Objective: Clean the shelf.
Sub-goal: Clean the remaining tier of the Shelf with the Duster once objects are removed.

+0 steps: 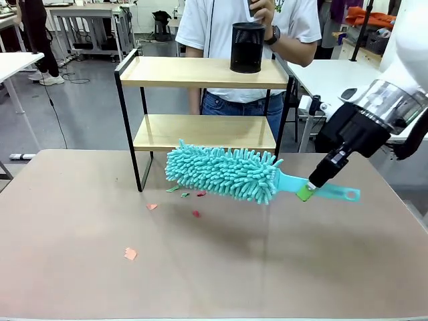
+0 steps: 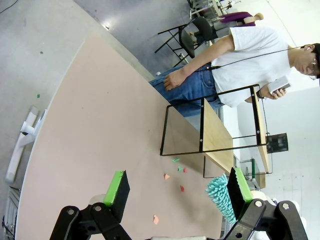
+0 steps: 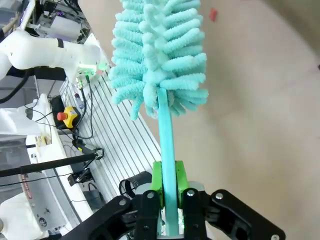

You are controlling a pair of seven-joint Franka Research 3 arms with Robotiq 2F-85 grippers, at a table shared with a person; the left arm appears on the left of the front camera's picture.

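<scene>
Bright, even indoor light, soft shadows, sharp frames, wide-angle wrist distortion.

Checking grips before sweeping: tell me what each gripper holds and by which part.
Right gripper: shut on the teal duster, clamping its handle between head and end loop. Left gripper: open, holding nothing.

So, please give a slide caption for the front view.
The right fingers grip a fluffy turquoise duster in front of the two-tier black-framed wooden shelf.

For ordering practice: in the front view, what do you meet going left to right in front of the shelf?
Orange paper scrap → pink paper scrap → fluffy teal chenille duster head → right gripper, shut on the handle → handle's end loop.
</scene>
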